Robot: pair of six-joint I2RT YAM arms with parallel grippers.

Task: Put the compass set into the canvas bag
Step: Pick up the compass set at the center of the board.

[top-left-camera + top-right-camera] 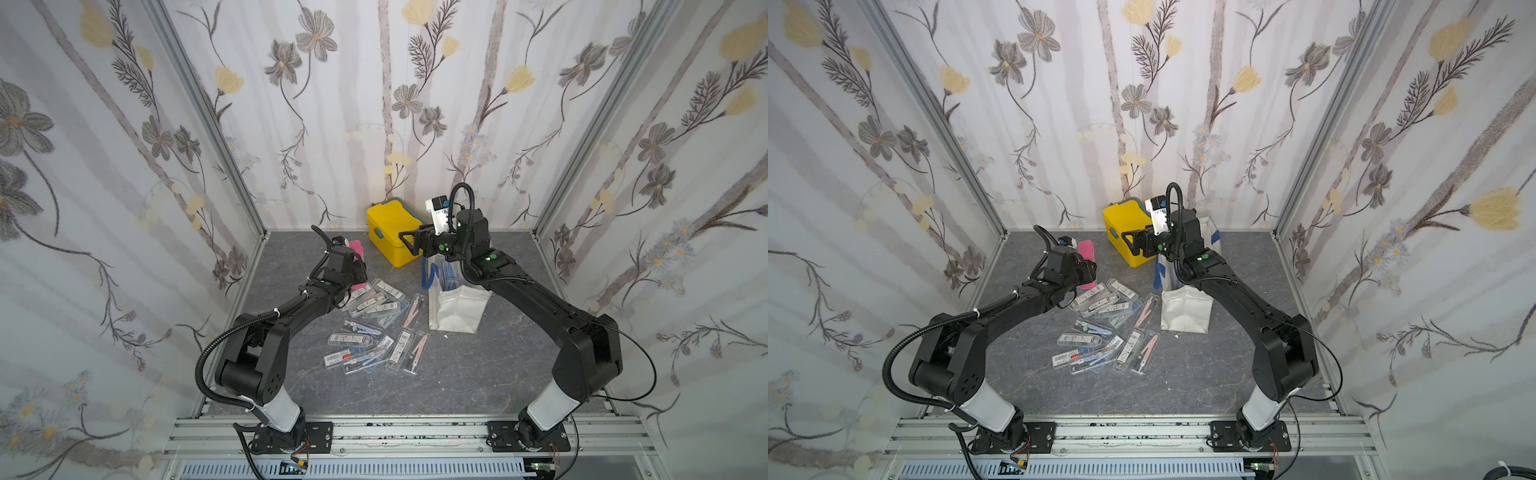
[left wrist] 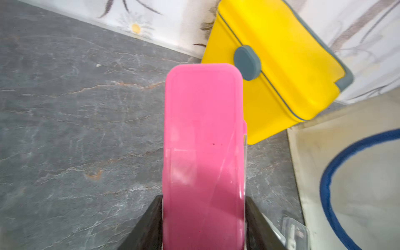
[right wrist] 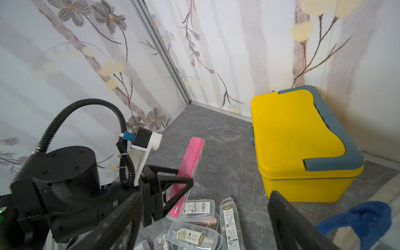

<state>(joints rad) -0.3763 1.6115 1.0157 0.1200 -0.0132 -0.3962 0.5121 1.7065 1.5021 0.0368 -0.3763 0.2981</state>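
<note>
Floral-papered walls enclose a grey, marble-veined tabletop (image 1: pixel 478 374) on three sides.

Left arm: rises from the near-left base, elbow raised, forearm reaching toward the far centre. Its pincer (image 2: pixel 203 207) is clenched on the lower end of the compass set (image 2: pixel 203 129), a pink oblong case. The case is held clear of the tabletop and steeply tilted, with its free end up and pointing toward the far wall.

Right arm: rises from the near-right base and reaches far-left over the canvas bag (image 1: pixel 455 311). Its pincer (image 1: pixel 406 244) is released, the jaws wide apart with nothing between them. It hovers in front of the yellow box (image 1: pixel 390 232).

Task thing: the compass set is in the air, left of the yellow box and apart from the bag, not inside it.

Surroundings: the canvas bag stands right of centre under the right forearm, which hides much of its mouth in both top views. Its blue strap handles (image 1: pixel 428 276) droop on the left side. The yellow box, with a grey-blue lid handle, sits against the far wall, just beside the bag's far-left corner. A heap of clear cases (image 1: pixel 374 328) lies on the tabletop at centre, between the two arms and left of the bag.
</note>
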